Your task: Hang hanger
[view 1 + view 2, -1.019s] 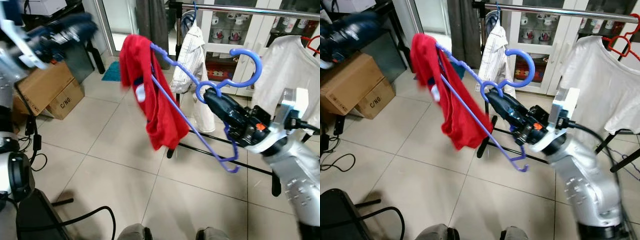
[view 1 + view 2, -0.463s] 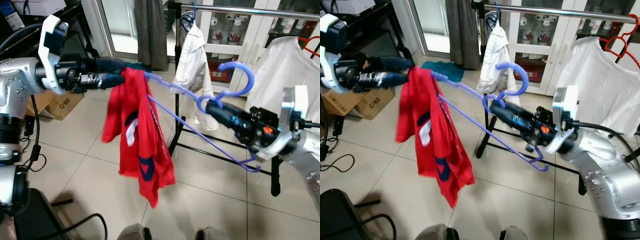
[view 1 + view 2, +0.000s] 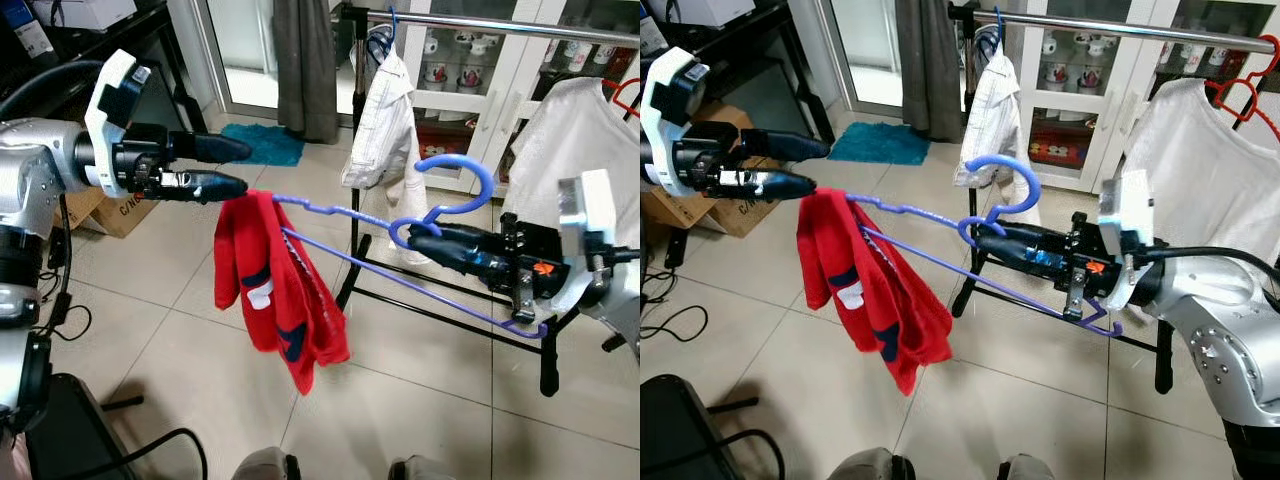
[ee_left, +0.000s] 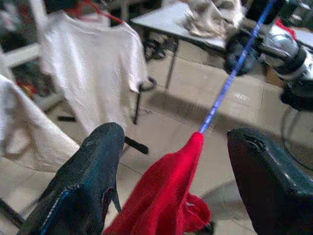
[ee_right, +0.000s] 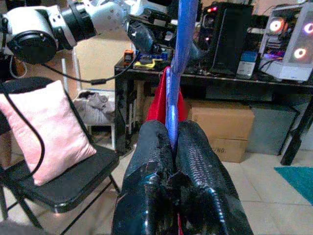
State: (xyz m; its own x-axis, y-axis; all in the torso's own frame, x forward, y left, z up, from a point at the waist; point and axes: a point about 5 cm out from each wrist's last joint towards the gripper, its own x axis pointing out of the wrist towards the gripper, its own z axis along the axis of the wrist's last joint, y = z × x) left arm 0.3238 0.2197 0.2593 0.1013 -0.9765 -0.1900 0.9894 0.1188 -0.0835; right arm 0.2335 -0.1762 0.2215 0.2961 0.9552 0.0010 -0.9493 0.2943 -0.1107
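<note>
Blue plastic hanger (image 3: 400, 245), red shirt (image 3: 275, 285) draped at its far end, sits clamped at the neck in our right gripper (image 3: 425, 238). Our left gripper (image 3: 225, 168) hovers spread beside the shirt. Next, we judge, lift the hook to the rail (image 3: 480, 22).

The hanger (image 3: 400, 265) was smooth blue plastic. The garment (image 3: 275, 290) on it was soft red cloth. The rail (image 3: 500, 24) was shiny metal. Floor tiles (image 3: 420, 400) were pale, slightly glossy. The box (image 3: 125, 208) was matt brown cardboard.
</note>
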